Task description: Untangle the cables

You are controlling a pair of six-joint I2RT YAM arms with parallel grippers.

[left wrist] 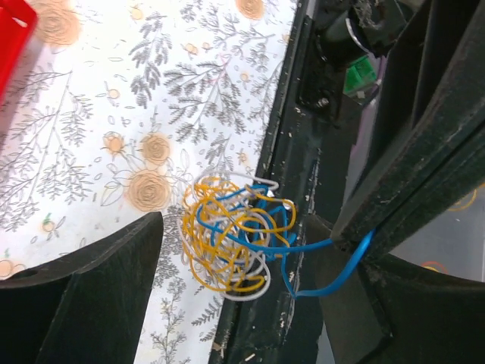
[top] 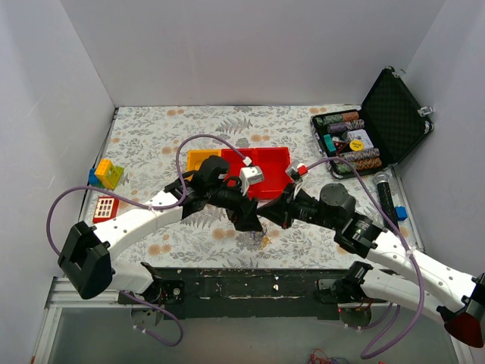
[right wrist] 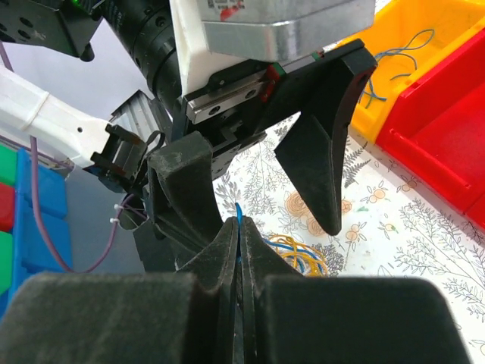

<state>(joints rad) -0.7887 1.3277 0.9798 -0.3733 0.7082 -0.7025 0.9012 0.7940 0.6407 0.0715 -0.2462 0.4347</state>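
The step in hand looks to be drawing one strand out of the cables [left wrist: 227, 250], a small yellow, blue and white clump hanging from the right gripper above the flowered cloth [left wrist: 114, 114] on the near side of the red bin [top: 273, 161]. To do it well, the left gripper [left wrist: 235, 227] would best close on the bulk of the clump and pin it, so the whole knot does not drag along. Then the right gripper [right wrist: 239, 227] should pull the blue strand [left wrist: 312, 245] slowly away from the bin, stopping if any loop tightens.

The left arm reaches in from the near left of the bin, wrist tipped down, jaws spread wide on either side of the clump and gripping nothing. The right arm comes in from the near right of the bin, its fingers pinched tight on the blue strand just above the clump.
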